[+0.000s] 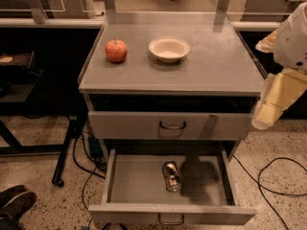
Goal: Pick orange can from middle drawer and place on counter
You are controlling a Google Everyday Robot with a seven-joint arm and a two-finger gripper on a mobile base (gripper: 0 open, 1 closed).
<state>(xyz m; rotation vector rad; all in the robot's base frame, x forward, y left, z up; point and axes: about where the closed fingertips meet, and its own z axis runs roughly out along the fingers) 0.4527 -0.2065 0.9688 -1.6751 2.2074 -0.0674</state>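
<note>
The orange can (171,176) lies on its side in the open middle drawer (135,185), near the drawer's centre. The drawer is pulled out at the bottom of the cabinet, with its dark loop handle on the front panel (171,219). The counter (218,66) is the flat grey cabinet top above. My gripper (263,120) hangs at the right of the cabinet, beside the counter's front right corner and above the drawer's right side. It is apart from the can and holds nothing that I can see.
A red apple (116,50) and a cream bowl (169,49) sit on the counter's back left half. The upper handled drawer (172,125) is closed. Cables (273,181) lie on the floor at the right, and a table leg (67,147) stands at the left.
</note>
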